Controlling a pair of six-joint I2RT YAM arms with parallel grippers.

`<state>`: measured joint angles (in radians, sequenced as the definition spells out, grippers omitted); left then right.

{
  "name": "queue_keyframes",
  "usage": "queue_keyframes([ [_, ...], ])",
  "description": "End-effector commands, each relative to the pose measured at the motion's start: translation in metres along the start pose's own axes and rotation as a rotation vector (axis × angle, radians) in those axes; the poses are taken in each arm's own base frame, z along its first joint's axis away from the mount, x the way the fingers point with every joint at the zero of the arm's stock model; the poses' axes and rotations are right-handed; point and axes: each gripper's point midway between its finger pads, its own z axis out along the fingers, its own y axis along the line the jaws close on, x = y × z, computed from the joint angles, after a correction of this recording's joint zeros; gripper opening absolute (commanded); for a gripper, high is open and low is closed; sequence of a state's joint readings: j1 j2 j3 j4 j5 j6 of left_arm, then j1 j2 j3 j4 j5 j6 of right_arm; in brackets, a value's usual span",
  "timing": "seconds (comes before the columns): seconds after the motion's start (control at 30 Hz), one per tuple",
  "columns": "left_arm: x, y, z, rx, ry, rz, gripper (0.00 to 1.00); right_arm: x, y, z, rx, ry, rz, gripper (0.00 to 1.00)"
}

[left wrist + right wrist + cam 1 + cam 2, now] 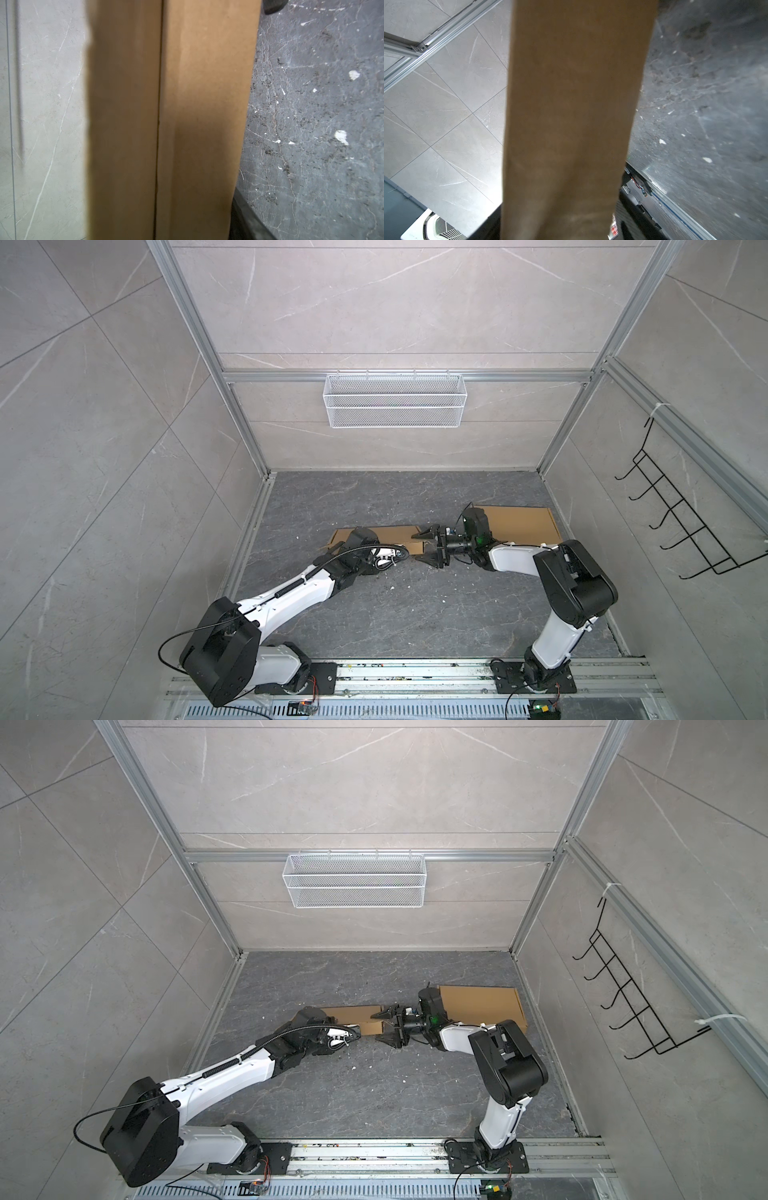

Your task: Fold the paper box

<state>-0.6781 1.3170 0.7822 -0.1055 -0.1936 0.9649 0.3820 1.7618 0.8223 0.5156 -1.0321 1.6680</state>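
My left gripper [404, 552] sits at the near edge of the flat brown cardboard box [395, 536]; its jaws I cannot make out. My right gripper [428, 548] stands spread about the cardboard's end. The box lies on the dark marbled table [415, 614], well in front of the white wire-mesh basket [394, 400].

The paper box [519, 524] is plain brown, the floor [415, 614] dark grey with white veins.
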Motion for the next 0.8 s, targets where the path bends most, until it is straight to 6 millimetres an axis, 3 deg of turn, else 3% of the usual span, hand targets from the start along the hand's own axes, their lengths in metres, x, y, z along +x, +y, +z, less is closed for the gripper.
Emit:
queue_keyframes([
  [0.0,-0.006,0.017,-0.012,-0.014,-0.002,0.001,0.47,0.005,0.018,-0.011,-0.044,-0.02,-0.059,0.76],
  [0.23,-0.011,0.015,-0.03,0.092,0.017,-0.03,0.45,0.003,0.039,-0.037,-0.053,-0.062,-0.17,0.81],
  [0.47,-0.028,0.017,-0.059,0.234,0.004,-0.139,0.44,0.002,0.055,-0.085,-0.018,-0.167,-0.39,0.83],
  [0.6,-0.037,0.006,-0.069,0.357,0.001,-0.215,0.44,0.001,0.058,-0.111,-0.045,-0.246,-0.489,0.84],
  [0.77,-0.039,-0.017,-0.075,0.512,0.032,-0.275,0.44,0.015,0.053,-0.127,0.05,-0.339,-0.709,0.86],
])
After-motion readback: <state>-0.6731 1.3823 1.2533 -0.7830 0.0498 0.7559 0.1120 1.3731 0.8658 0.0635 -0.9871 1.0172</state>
